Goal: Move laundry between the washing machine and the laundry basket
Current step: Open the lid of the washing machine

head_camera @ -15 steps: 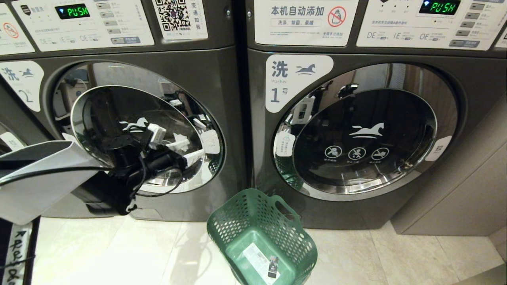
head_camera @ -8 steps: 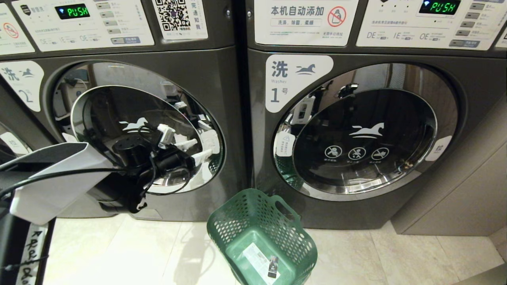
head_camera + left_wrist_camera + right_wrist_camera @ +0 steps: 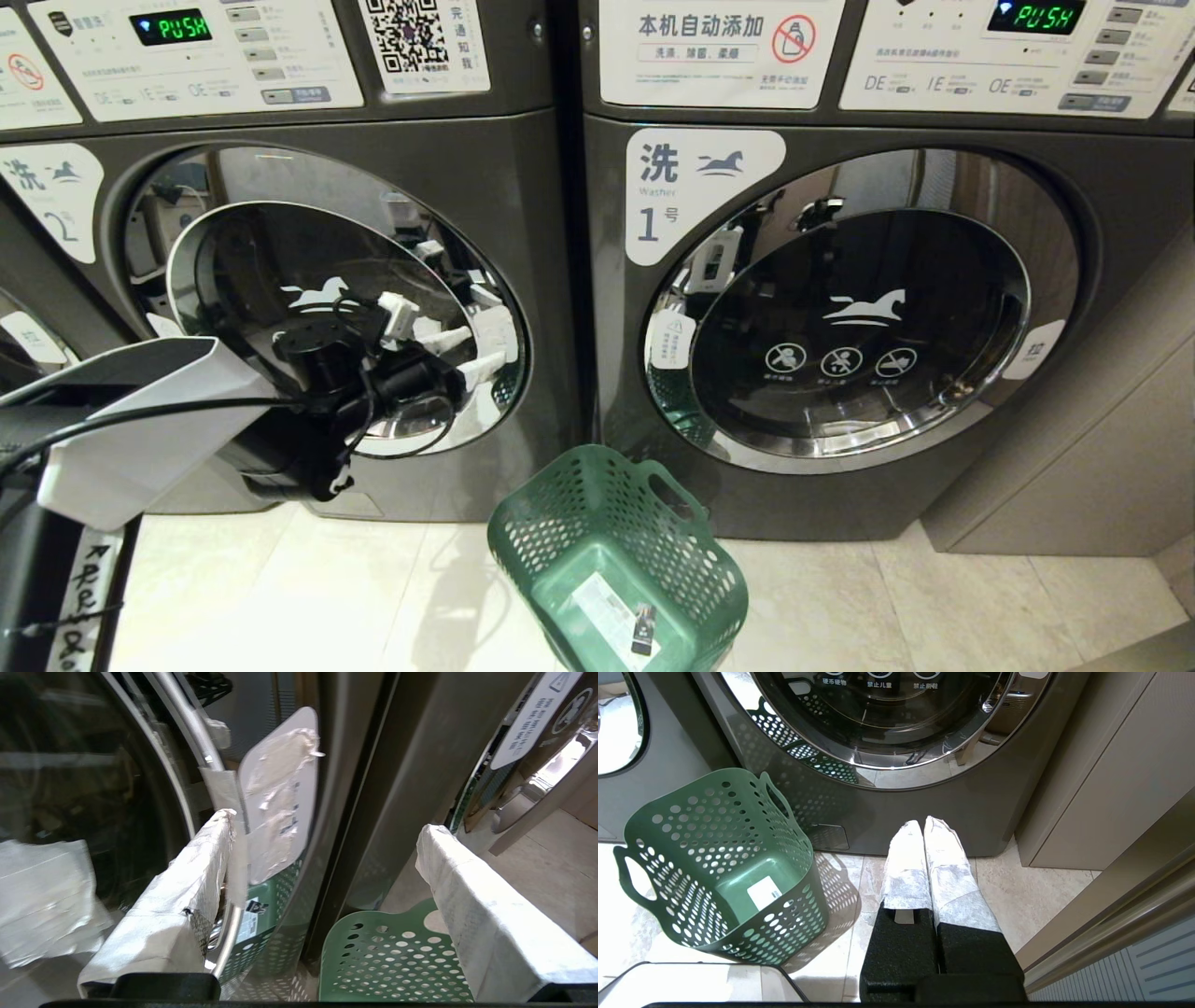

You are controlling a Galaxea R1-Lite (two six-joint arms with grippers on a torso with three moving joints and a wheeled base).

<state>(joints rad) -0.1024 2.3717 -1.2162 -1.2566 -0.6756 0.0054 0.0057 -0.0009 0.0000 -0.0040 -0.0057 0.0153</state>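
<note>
Now — washers: three | laundry basket (image 3: 618,560): one | left hand (image 3: 322,858): spread apart at washing machine (image 3: 308,280) door | right hand (image 3: 927,833): together

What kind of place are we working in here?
Most likely a shared, self-service laundry room: numbered front-loading washers side by side, washer 2 and washer 1, a QR code sticker, and a laundry basket.

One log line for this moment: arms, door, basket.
left gripper: open, at washer 2 door edge | right gripper: shut, parked | door: closed | basket: empty | laundry: unseen
</note>
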